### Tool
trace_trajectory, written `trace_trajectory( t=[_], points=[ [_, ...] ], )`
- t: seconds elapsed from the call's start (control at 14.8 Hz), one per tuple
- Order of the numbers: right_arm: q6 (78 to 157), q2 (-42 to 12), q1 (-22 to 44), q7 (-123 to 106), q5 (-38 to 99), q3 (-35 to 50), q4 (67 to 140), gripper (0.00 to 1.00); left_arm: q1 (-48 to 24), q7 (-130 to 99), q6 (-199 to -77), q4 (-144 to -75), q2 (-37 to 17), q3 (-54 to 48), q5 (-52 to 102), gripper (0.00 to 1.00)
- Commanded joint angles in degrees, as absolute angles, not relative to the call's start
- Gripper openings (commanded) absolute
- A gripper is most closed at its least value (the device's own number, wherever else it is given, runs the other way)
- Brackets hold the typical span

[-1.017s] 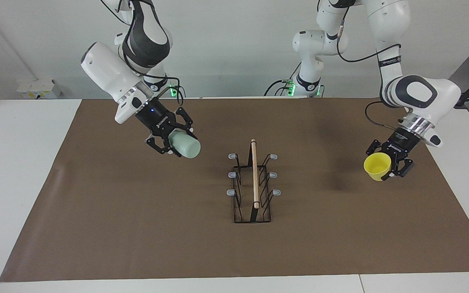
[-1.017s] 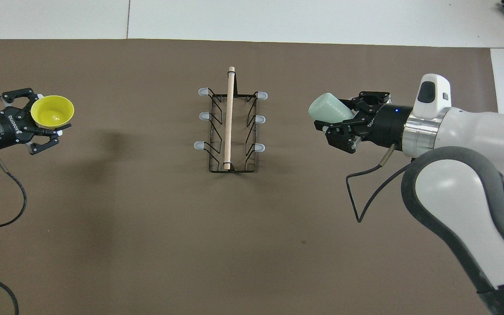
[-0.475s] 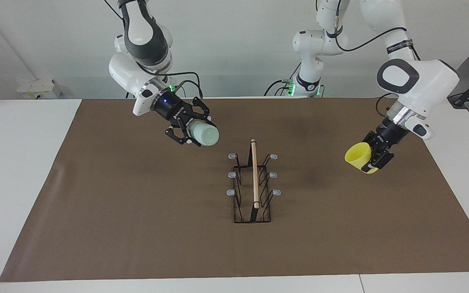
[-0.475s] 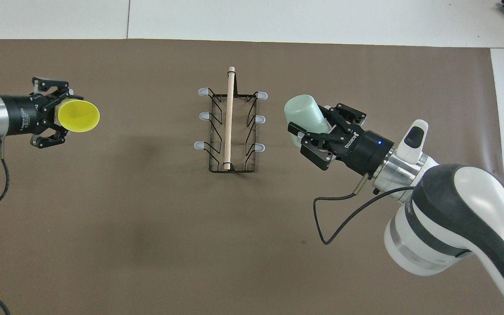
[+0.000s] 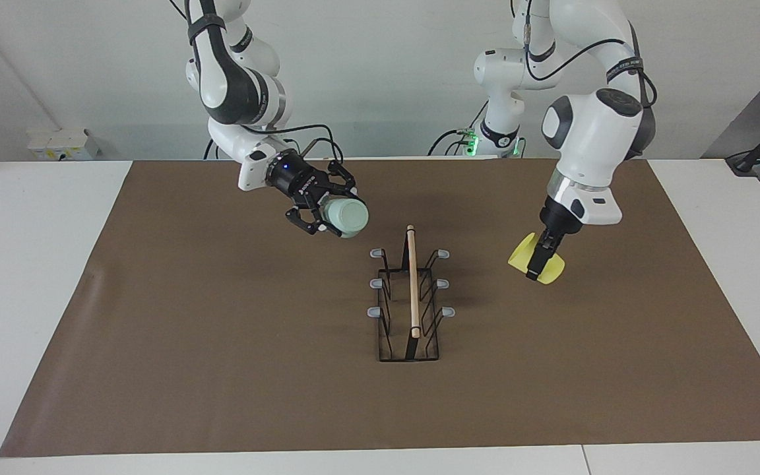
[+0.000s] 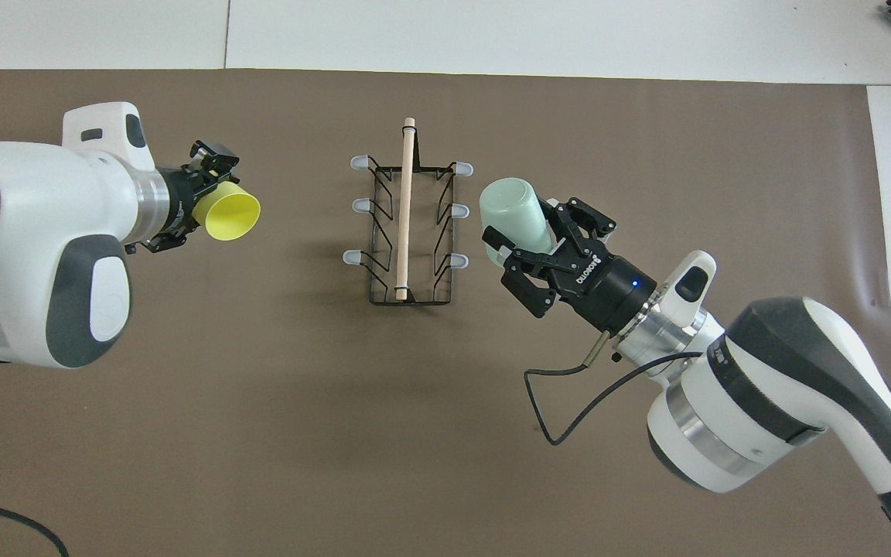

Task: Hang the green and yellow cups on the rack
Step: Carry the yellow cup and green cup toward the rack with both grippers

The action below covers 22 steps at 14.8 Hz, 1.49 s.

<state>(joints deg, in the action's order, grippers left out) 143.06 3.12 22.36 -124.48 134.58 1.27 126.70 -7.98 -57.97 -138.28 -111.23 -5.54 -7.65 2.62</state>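
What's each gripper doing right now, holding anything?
Left gripper: shut on the yellow cup, up in the air beside the rack.
Right gripper: shut on the green cup, raised near the rack.

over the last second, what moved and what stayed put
Both arms swung in toward the rack with their cups. The right gripper carried the green cup from a short way right of the rack to just beside the rack. The left gripper brought the yellow cup closer and turned its mouth toward the rack. Both grips stayed shut; the rack did not move and its prongs are bare.
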Motion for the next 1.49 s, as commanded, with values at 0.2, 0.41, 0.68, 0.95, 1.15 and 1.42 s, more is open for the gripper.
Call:
trace_trajectory(
  t=[0.2,0.41,0.68,0.95,1.15,1.42],
  points=[
    [135.02,-0.34,23.47,-139.20,145.27,1.23,128.58,0.00,-8.00,-69.57,-143.79,-115.49,-4.83,-15.46,-20.25,0.00],
    [131.32,-2.02,23.82,-144.13,149.49,1.23,128.85,0.00,-7.91,-84.95,-143.70,-116.19,-4.75,-19.15,-33.79,0.00],
    [128.76,-3.25,25.14,-146.69,151.52,1.23,129.55,0.00,-8.00,-98.75,-143.18,-118.56,-4.04,-22.40,-49.09,0.00],
    [128.85,-3.16,25.75,-146.51,151.35,1.23,132.44,0.00,-8.00,-108.80,-140.02,-121.19,-3.87,-26.36,-57.83,0.00],
    [125.18,-5.52,27.33,-146.78,151.44,1.14,132.71,0.00,-8.00,-109.07,-139.48,-123.39,-3.17,-28.29,-58.18,0.00],
    [122.18,-7.56,26.64,-150.45,151.44,1.06,132.28,0.00,-8.00,-109.16,-139.22,-125.60,-2.11,-29.88,-58.18,0.02]
  ],
)
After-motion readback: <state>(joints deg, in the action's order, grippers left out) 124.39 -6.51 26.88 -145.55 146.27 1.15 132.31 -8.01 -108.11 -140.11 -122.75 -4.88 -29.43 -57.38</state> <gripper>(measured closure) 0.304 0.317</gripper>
